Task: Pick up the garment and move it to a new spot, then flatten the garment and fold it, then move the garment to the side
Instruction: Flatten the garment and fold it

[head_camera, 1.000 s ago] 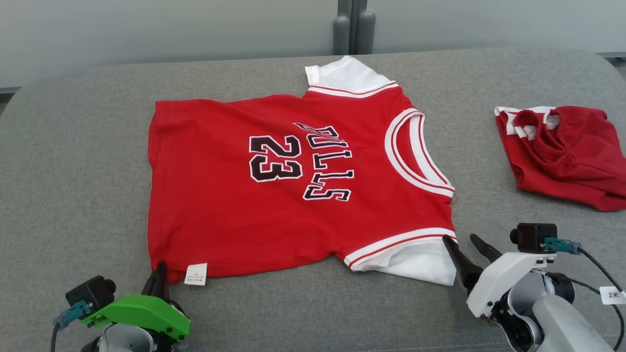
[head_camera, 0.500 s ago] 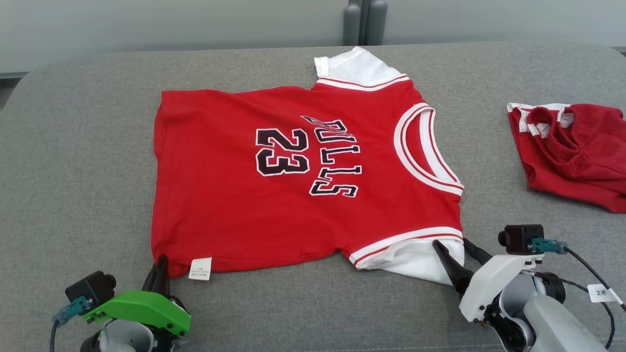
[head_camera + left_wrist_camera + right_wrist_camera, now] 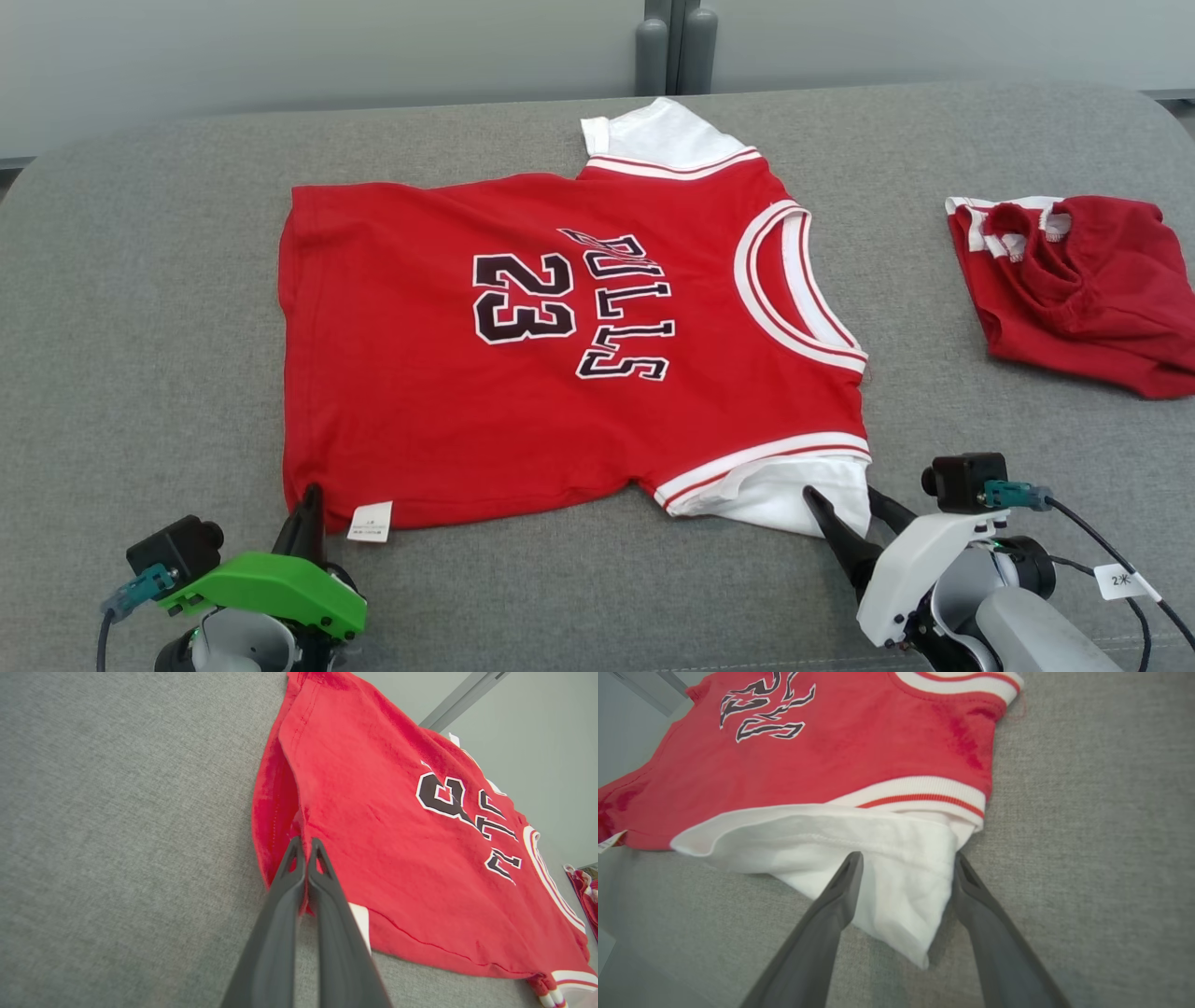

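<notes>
Red jersey [image 3: 401,392] lay spread flat at centre of grey padded surface [image 3: 140,327]; in head view, neckline pointed to 3 o'clock, hem to 9 o'clock.

Left gripper [image 3: 309,504] sat at jersey's 7 o'clock, fingers pressed together, clamping hem corner just beside white label [image 3: 371,523].

Right gripper [image 3: 840,504] sat at jersey's 5 o'clock, jaws spread wide, straddling near white sleeve [image 3: 775,485]; sleeve corner lay between fingers, not clamped.

Second crumpled red garment [image 3: 1074,289] lay well apart at 3 o'clock.

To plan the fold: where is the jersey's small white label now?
In the head view the white label sits at the near hem of the jersey, lower left, just right of the left gripper.
</notes>
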